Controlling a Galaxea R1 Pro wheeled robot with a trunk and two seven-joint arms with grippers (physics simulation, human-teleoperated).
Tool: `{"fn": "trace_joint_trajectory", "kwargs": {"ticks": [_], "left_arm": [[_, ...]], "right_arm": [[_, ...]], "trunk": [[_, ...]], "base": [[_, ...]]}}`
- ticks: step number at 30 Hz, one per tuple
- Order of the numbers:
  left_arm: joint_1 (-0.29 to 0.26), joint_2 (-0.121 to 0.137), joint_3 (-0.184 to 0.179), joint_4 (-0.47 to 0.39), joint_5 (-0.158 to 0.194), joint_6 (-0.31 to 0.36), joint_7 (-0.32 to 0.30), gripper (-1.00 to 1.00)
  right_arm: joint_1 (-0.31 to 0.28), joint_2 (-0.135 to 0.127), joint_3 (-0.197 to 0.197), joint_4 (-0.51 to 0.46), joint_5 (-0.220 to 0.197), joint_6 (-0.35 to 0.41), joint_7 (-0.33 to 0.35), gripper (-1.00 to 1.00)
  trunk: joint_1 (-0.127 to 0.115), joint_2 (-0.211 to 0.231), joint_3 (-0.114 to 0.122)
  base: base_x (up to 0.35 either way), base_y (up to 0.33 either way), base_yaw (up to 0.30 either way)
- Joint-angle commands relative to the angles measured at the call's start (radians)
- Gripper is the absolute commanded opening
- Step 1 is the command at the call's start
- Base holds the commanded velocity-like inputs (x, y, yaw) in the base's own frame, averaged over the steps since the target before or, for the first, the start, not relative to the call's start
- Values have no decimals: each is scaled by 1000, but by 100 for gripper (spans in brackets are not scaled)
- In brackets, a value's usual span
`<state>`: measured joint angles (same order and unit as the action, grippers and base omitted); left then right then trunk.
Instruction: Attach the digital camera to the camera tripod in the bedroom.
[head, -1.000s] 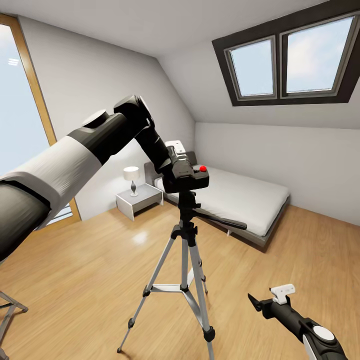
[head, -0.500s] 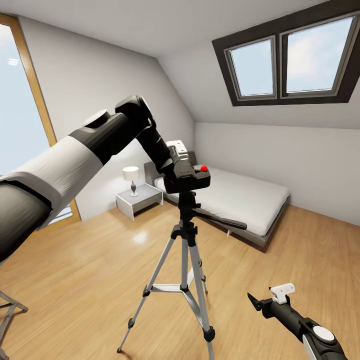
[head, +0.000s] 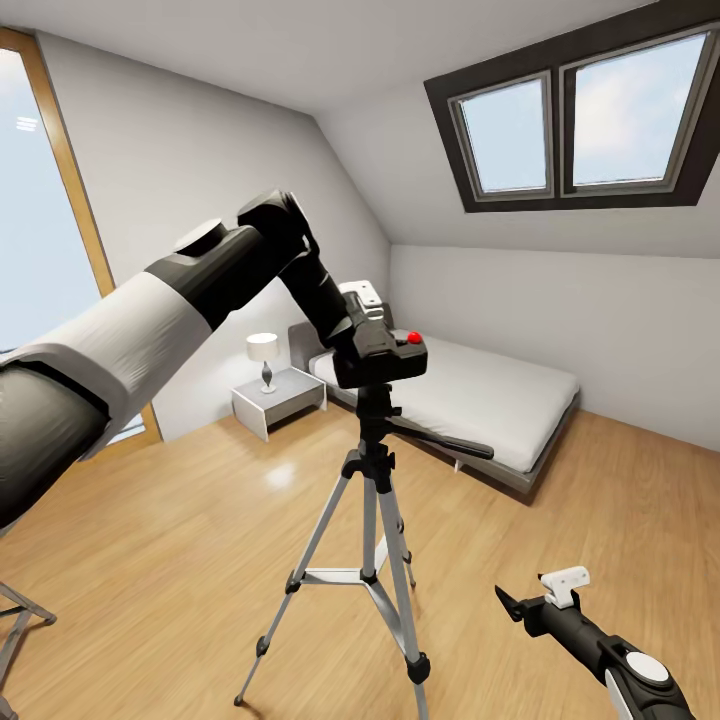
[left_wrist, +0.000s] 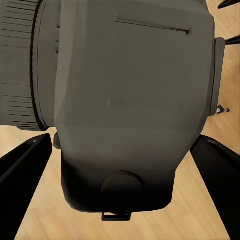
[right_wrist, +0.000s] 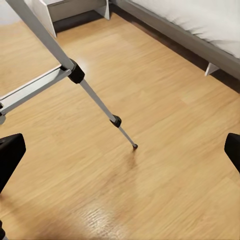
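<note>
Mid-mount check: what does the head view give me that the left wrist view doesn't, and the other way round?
Head view alone: the camera tripod's full stance, its pan handle, the digital camera's red button, the right gripper hanging low and open, the bed. Left wrist view alone: the camera body close up between the left gripper's dark fingers, with its ribbed lens. Both share the camera and wood floor.

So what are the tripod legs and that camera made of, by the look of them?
The tripod legs look like silvery brushed metal, with pale glints along the tubes; the joints and feet look like matte black plastic or rubber. The camera seems to be dull black plastic, with a ribbed lens ring and a glossy red button. It is a render, so that is a guess.
</note>
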<state>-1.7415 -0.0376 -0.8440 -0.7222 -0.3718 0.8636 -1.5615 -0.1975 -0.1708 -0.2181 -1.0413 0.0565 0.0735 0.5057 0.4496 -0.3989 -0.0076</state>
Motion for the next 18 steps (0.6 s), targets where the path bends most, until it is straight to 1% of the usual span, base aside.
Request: {"fn": "trace_joint_trajectory", "kwargs": {"ticks": [1,6,11,15,18], "left_arm": [[-1,0,0,0,-10,11,-9,-100],[-1,-1,0,0,-10,9,-9,-100],[-1,0,-2,5,-10,6,-9,-100],[0,0,-2,6,-11,-4,-9,-100],[-1,-1,-3,4,-11,-23,-9,-100]], "right_arm": [[0,1,-3,-1,5,5,7,100],[0,2,-2,-1,5,5,7,100],[0,10,-2,1,5,5,6,100],[0,13,-2,3,6,5,5,100],[0,16,-2,5,6,4,6,100]], "trunk": [[0,-1,-1],[0,-1,-1],[0,-1,-1],[0,-1,-1],[0,-1,-1]], "base": [[0,0,0],[0,0,0],[0,0,0],[0,0,0],[0,0,0]]}}
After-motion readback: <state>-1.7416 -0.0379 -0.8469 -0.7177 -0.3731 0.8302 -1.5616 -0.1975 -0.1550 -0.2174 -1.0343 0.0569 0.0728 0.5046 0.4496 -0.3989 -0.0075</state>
